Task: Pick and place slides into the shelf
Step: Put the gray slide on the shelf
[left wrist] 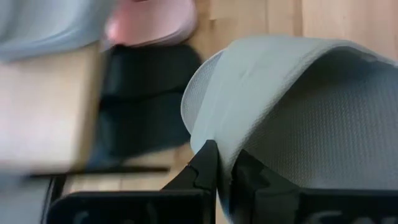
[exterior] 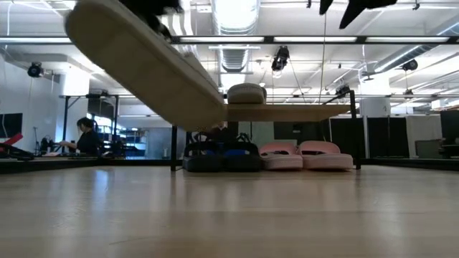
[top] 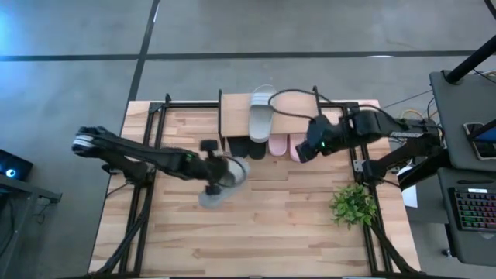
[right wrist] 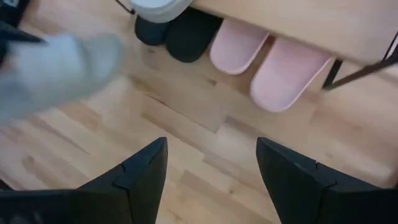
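My left gripper [top: 209,174] hangs over the table's middle, shut on a light grey slide [top: 223,180] that shows large and tilted in the low view [exterior: 143,64]. The shelf [top: 232,116] stands at the far edge. A second grey slide [top: 261,112] lies on its plank top. Two black slides [exterior: 215,159] and two pale pink slides [exterior: 305,155] sit on the lower level. My right gripper [right wrist: 211,168] is open, just in front of the pink slides [right wrist: 267,62], and touches nothing. My left gripper pinches an edge of the grey slide [left wrist: 214,134] between its two fingers [left wrist: 202,168]; whether that edge is strap or sole I cannot tell. The slide is lifted clear of the table and tilted, one end higher than the other [exterior: 93,21].
A small green plant [top: 353,205] stands on the table's right side, near the right arm. Black frame bars run along the table's left and right edges. Bare wood lies in front of the shelf. A person [exterior: 84,136] sits far back in the room.
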`<move>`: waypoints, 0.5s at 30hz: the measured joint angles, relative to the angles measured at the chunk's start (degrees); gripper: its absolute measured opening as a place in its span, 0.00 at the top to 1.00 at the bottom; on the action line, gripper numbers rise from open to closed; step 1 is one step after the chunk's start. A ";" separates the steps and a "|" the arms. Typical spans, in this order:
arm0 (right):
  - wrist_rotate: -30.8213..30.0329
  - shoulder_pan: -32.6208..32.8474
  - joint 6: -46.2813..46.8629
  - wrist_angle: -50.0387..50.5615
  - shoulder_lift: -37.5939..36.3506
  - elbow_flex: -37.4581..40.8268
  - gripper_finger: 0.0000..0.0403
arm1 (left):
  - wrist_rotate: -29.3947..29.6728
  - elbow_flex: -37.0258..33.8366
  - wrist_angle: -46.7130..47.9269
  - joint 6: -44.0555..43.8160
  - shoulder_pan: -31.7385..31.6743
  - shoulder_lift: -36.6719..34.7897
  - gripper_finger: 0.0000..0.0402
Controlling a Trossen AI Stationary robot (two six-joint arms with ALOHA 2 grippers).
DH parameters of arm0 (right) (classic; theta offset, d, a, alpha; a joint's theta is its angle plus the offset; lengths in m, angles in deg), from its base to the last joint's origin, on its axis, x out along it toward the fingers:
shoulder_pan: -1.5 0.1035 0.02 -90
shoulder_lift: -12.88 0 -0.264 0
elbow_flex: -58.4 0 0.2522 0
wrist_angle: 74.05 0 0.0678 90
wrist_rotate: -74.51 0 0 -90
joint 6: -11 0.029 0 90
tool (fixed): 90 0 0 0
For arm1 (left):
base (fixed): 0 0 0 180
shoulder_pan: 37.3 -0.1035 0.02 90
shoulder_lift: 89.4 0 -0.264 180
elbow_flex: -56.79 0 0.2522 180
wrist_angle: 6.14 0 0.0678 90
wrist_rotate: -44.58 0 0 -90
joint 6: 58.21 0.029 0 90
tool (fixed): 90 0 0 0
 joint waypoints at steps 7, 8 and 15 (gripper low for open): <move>-8.00 12.21 16.95 2.80 1.76 0.04 0.41 | 1.46 2.99 -10.75 1.18 0.16 15.55 1.00; -8.36 13.50 19.11 3.88 2.51 0.05 0.41 | 2.57 3.72 -11.57 1.89 0.22 17.29 1.00; -5.84 18.37 25.30 6.90 9.16 0.09 0.41 | 5.70 8.99 -16.34 4.00 0.92 24.59 0.96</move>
